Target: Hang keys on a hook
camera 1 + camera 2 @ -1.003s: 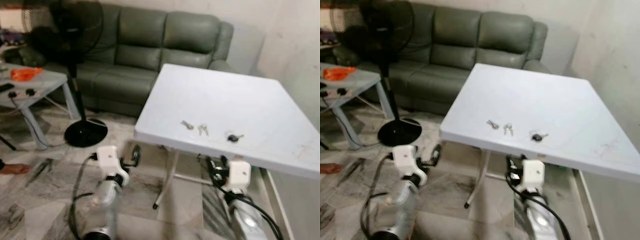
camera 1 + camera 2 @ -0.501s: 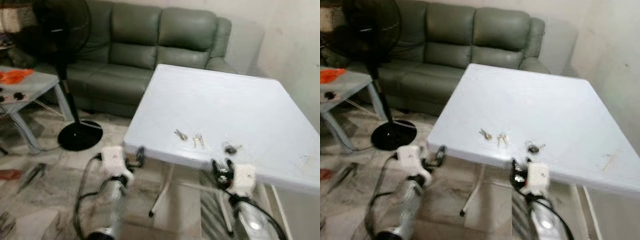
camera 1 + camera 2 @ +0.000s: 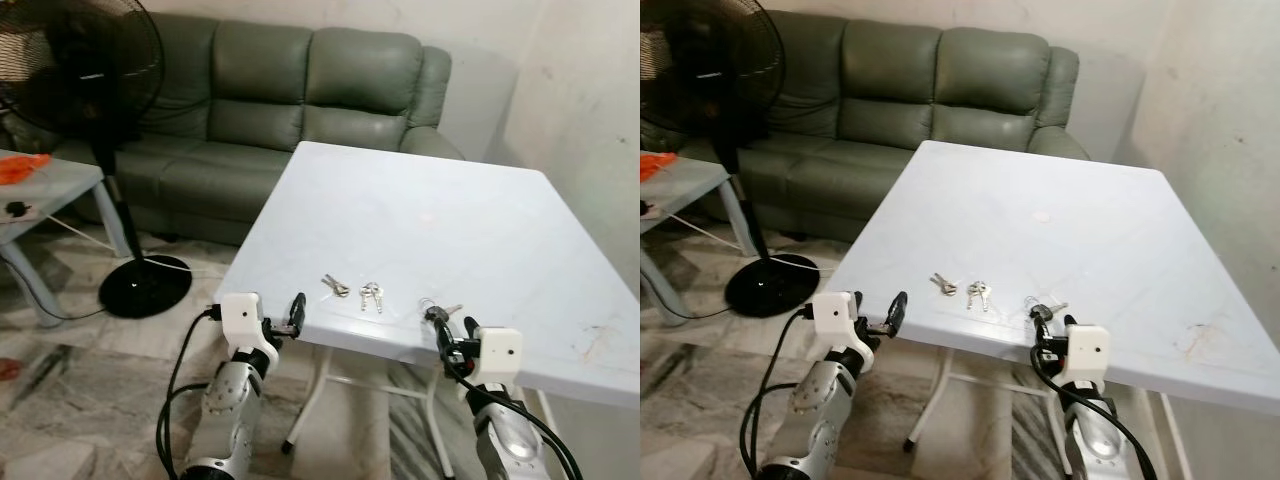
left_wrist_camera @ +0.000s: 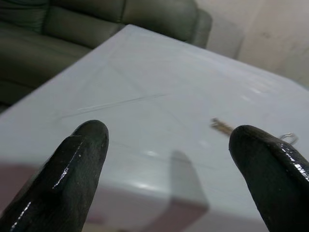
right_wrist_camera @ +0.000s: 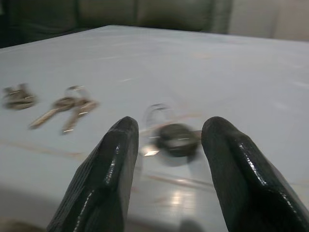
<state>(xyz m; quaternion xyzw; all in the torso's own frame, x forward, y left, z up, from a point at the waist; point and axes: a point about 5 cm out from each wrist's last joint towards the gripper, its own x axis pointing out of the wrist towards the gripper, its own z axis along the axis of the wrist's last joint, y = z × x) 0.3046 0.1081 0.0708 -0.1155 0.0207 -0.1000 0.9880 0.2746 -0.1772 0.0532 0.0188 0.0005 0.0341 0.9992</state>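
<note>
**Keys lay near the front edge of the table**

The right gripper (image 3: 441, 331) was at the near edge of the smooth white square table (image 3: 470, 215), its two shiny black fingers (image 5: 113, 169) spread apart with nothing between them. Just past them lay the key with the round black head (image 5: 176, 139) on a thin metal ring. The left gripper (image 3: 297, 311) sat at the table's near left edge, fingers wide apart too. Two small bunches of silver keys (image 3: 371, 294) lay flat nearby. Farther off stood a green leather sofa (image 3: 290, 100) and a black round fan (image 3: 75, 70).
</note>
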